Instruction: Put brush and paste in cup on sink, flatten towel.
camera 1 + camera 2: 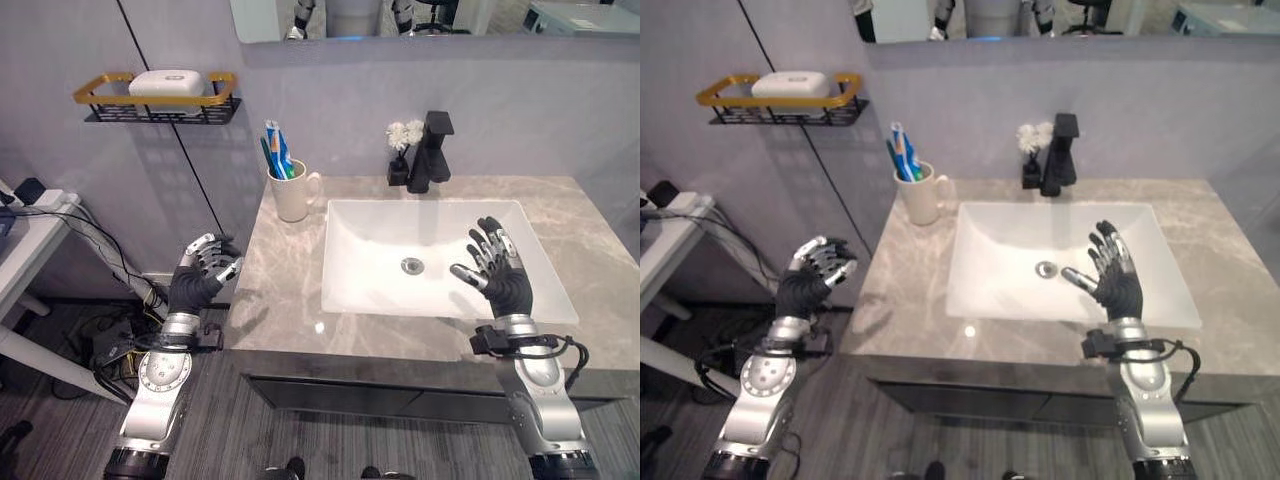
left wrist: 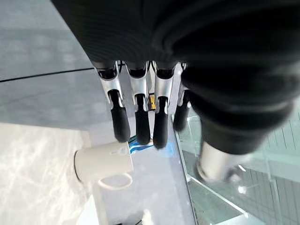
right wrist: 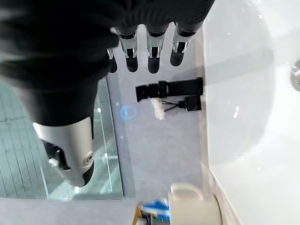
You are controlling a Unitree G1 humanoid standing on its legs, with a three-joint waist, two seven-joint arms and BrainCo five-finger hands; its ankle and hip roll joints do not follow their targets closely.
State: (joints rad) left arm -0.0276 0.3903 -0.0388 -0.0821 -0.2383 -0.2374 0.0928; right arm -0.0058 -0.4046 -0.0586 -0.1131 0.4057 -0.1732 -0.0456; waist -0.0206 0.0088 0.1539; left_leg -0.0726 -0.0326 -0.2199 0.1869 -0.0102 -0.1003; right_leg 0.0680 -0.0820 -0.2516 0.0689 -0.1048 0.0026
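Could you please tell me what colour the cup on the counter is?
The cup is cream-white, clearest in the left eye view.

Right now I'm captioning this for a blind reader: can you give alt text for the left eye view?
A cream cup holding a toothbrush and paste stands on the grey marble counter, left of a white sink with a black faucet. The left hand hangs off the counter's left edge; the open right hand hovers over the basin.
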